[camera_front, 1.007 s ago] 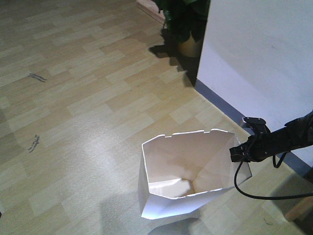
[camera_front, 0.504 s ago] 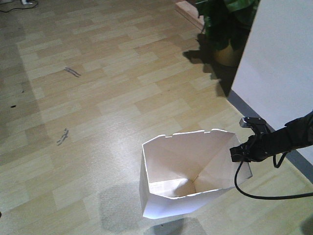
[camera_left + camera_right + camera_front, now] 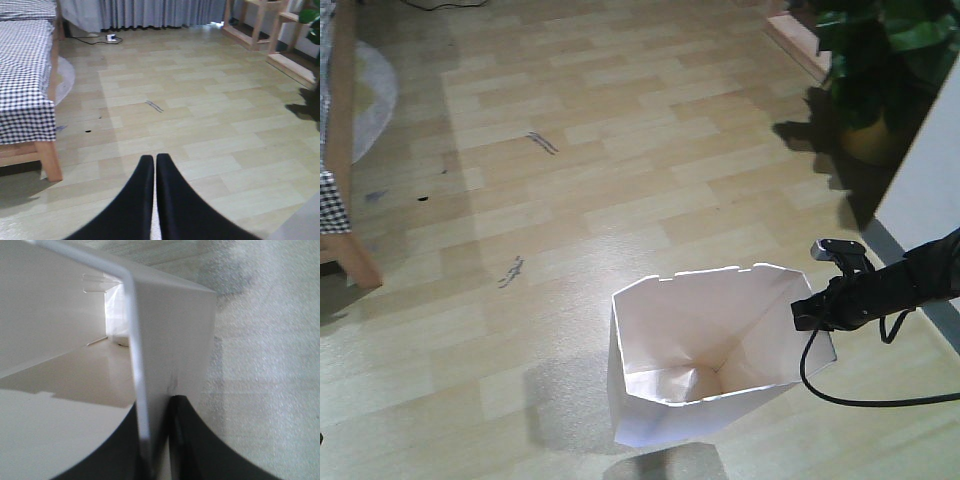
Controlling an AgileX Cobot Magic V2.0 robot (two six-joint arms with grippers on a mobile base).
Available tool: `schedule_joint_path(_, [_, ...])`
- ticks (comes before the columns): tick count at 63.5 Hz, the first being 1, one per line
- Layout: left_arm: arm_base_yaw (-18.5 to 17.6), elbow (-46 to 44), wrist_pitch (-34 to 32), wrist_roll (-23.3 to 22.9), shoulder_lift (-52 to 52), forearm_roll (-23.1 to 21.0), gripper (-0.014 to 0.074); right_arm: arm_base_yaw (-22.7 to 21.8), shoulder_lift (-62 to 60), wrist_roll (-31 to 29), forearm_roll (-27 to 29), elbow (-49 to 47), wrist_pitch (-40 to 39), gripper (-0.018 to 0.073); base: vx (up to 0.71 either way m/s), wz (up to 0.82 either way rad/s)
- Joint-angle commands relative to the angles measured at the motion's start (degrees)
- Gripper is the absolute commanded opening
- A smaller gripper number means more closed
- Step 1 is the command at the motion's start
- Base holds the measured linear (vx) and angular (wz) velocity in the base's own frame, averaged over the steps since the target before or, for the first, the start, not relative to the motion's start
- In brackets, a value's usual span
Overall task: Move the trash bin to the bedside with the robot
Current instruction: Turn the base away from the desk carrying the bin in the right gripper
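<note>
**Bin held by its rim, bed far off**

We see the bin (image 3: 665, 420) held above the wood floor (image 3: 620, 150), low in the front view. The right gripper (image 3: 810, 312) is clamped on the bin's right rim. In the right wrist view, one finger (image 3: 195, 440) is outside the thin white wall and the other is inside. A black cable (image 3: 820, 390) loops below the arm. The left gripper (image 3: 155, 165) has its fingers pressed together with nothing between them. The bed (image 3: 25, 75) with checked bedding is well apart from the bin, at the left edge. A green plant (image 3: 880, 60) stands at the top right
</note>
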Motion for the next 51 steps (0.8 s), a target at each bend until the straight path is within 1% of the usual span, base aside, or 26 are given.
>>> schedule_joint_path(1, [-0.2,0.2,-3.8,-0.2,-0.8,-0.1,-0.0006,-0.2,-4.6,0.7,3.9,-0.8,10.9,-0.0005,0.1,0.37])
schedule_joint_path(25, [-0.2,0.2,-3.8,-0.2,-0.8,-0.1,-0.0006,-0.2,-4.6,0.7,4.0,-0.8,10.9,-0.0005,0.1,0.32])
schedule_joint_path(51, [-0.2,0.2,-3.8,-0.2,-0.8,-0.1,-0.0006,-0.2,-4.6,0.7,4.0,-0.8,10.9,-0.0005,0.12,0.11])
